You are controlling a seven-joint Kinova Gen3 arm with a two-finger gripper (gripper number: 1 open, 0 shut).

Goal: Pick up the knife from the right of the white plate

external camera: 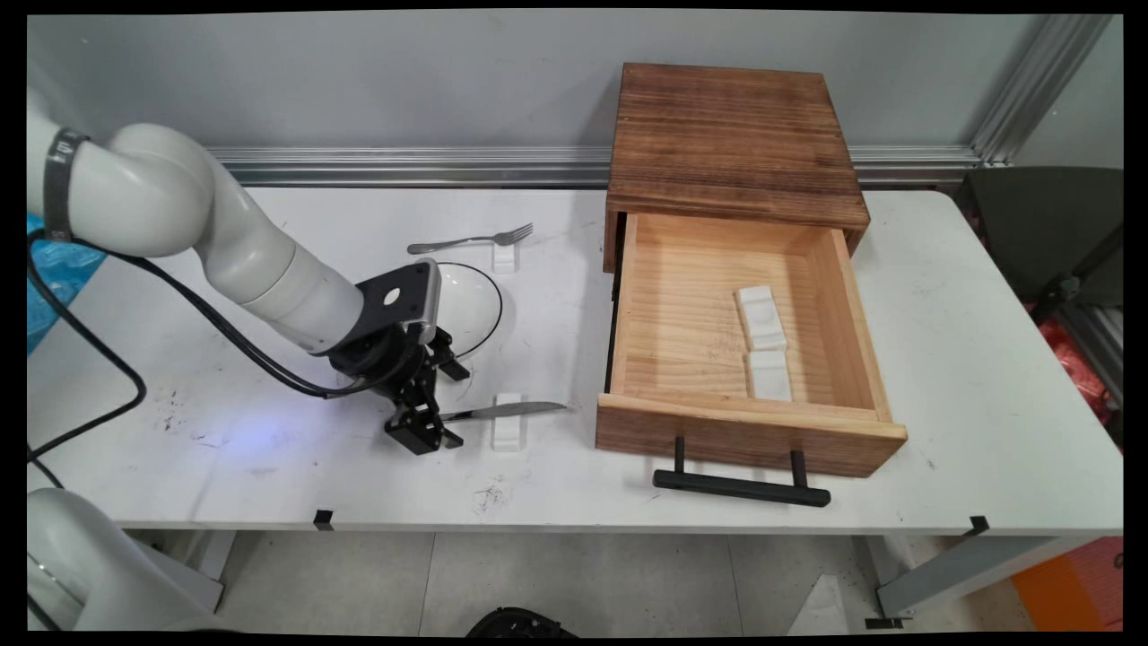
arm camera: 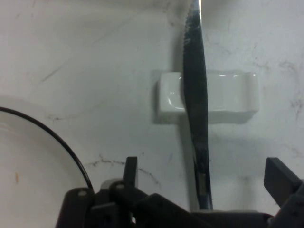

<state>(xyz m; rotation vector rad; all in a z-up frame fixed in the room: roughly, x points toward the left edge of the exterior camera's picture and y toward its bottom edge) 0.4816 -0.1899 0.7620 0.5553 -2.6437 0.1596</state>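
Gripper sitting low at the knife handle, fingers spread wide either side, not gripping. Knife is lying across its white rest, plate just beside.

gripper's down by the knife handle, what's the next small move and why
Probably close the fingers on the knife. In the hand view the gripper is open with the knife's handle end lying between its fingers, the blade propped across the white rest. In the main view the gripper sits low at the handle, beside the plate, so little seems left but to grasp.
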